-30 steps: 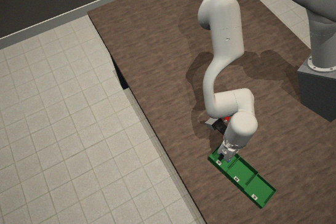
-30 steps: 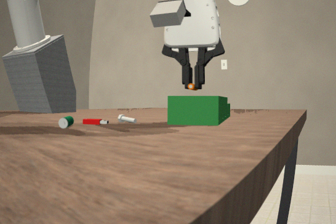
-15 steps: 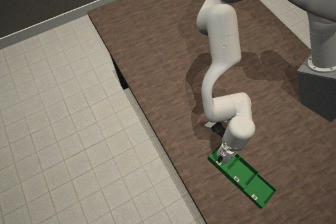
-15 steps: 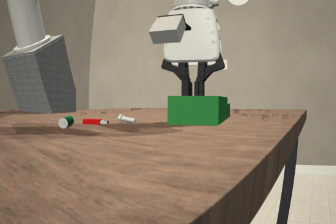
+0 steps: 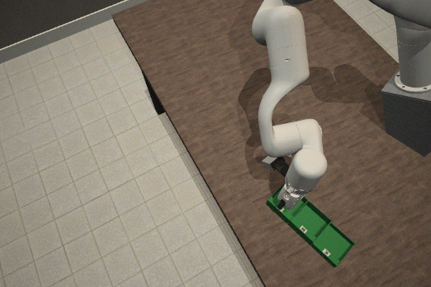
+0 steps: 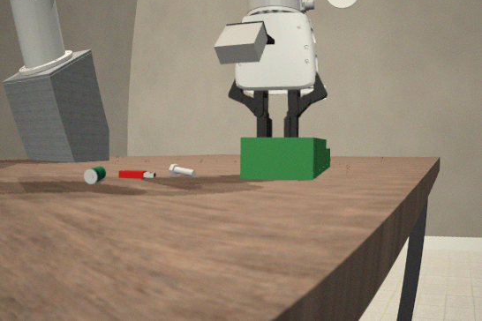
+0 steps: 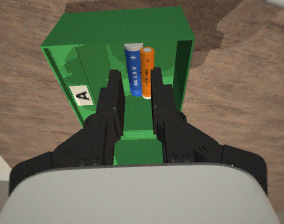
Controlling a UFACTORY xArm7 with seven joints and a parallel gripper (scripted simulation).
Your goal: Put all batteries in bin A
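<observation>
The bin marked A (image 5: 275, 197) (image 6: 278, 158) (image 7: 123, 30) is the end one of the green bins on the table. In the wrist view a blue battery (image 7: 134, 70) and an orange battery (image 7: 147, 72) lie side by side on its floor. My gripper (image 6: 277, 133) (image 7: 136, 83) is partly open, its fingertips down inside bin A. The fingers stand apart around the batteries' near ends, with a gap on the blue side; the right finger is close to the orange one. A green cylinder with a pale end (image 6: 101, 174) lies on its side on the table, perhaps a battery.
A red stick with a metal end (image 6: 132, 175) and a pale bolt (image 6: 182, 170) lie on the table between the green cylinder and the bins. Two more green compartments, the middle one (image 5: 312, 220) and the far one (image 5: 335, 241), adjoin bin A. A table edge runs beside the bins.
</observation>
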